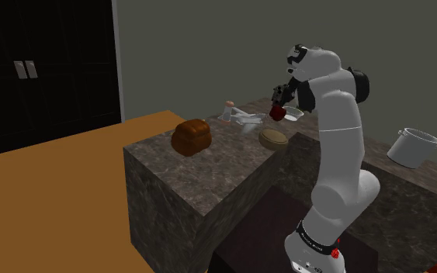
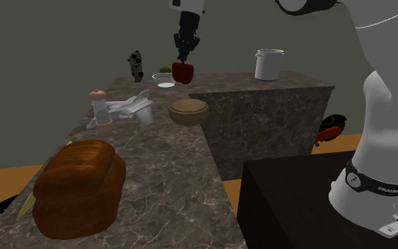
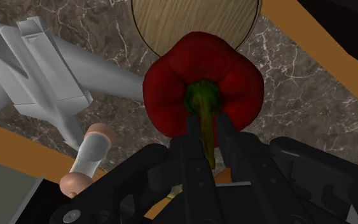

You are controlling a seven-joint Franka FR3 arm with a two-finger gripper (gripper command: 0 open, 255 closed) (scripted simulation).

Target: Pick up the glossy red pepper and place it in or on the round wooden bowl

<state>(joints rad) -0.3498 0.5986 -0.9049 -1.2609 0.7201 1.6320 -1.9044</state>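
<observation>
A glossy red pepper [image 3: 203, 83] with a green stem hangs in the air, and my black gripper [image 3: 205, 137] is shut on that stem. In the shoulder view the pepper [image 1: 278, 113] hangs from the gripper [image 1: 279, 104] above the marble counter, a little beyond the round wooden bowl [image 1: 273, 139]. The second exterior view shows the pepper [image 2: 182, 72] held well above the counter, behind and over the bowl [image 2: 189, 111]. Past the pepper, the bowl's pale wooden inside [image 3: 196, 22] is partly hidden by it.
A brown bread loaf [image 1: 191, 136] lies on the dark marble counter [image 1: 209, 167]. A grey toy plane [image 2: 126, 107] and a small shaker [image 2: 100, 107] stand beside the bowl. A white pot [image 1: 414, 146] sits on the counter. A white dish [image 2: 165, 80] lies farther back.
</observation>
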